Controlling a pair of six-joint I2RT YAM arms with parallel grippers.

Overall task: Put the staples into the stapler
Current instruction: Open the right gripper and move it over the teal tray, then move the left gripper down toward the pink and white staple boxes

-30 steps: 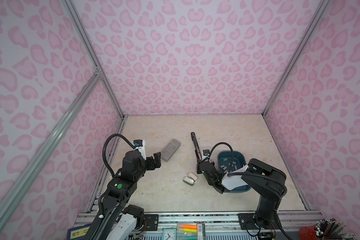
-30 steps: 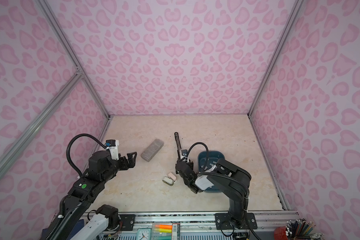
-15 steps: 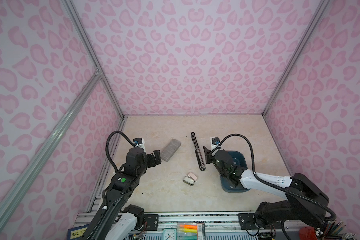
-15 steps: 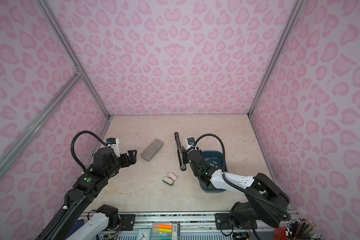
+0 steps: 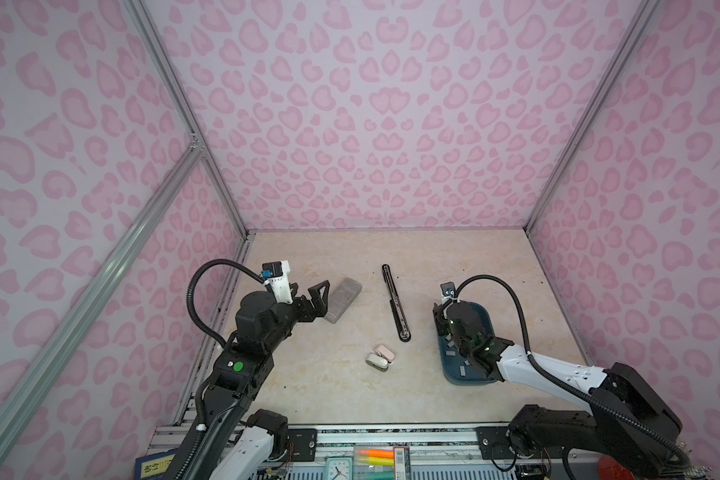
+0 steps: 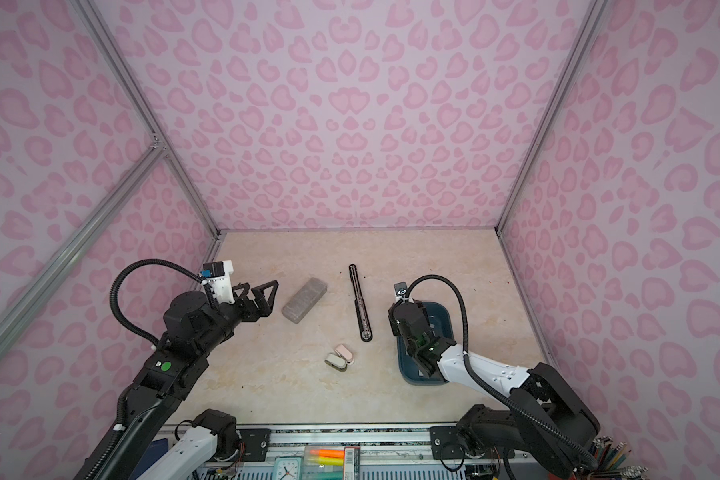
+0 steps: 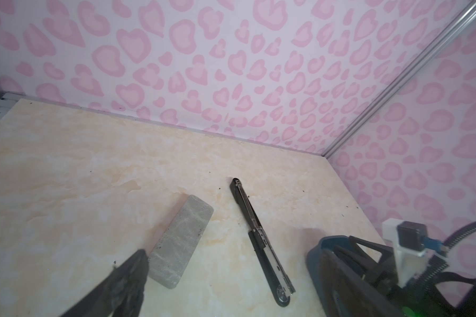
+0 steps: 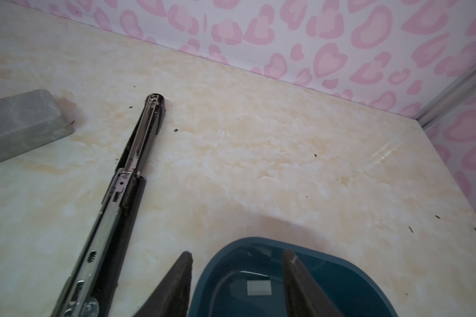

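- The left gripper (image 6: 257, 291) hovers over the left side of the beige marbled table (image 5: 329, 395). Its jaws are spread wide with nothing between them.
- Just beside its fingertips lies a grey speckled block (image 5: 342, 300), flat on the table and angled toward the back wall.
- Nearer the front edge, two small rounded pieces lie touching each other, a pink one (image 5: 385, 352) and a pale grey one (image 5: 377, 361). What they are is too small to tell.
- The black stapler (image 5: 395, 303) lies near the middle, folded out flat into one long line. Its silver metal channel faces up, as the right wrist view (image 8: 121, 186) shows. It touches neither the block nor the tray.
- Right of the stapler sits a dark blue tray (image 5: 462, 381). The staples (image 5: 450, 353) lie inside as short silver-grey strips scattered over its floor; one strip (image 8: 258, 287) shows clearly in the right wrist view.
- The right gripper (image 8: 237, 254) hangs over the tray's far end. Its jaws are parted and hold nothing. One finger is outside the rim on the stapler's side, the other is over the tray's inside.
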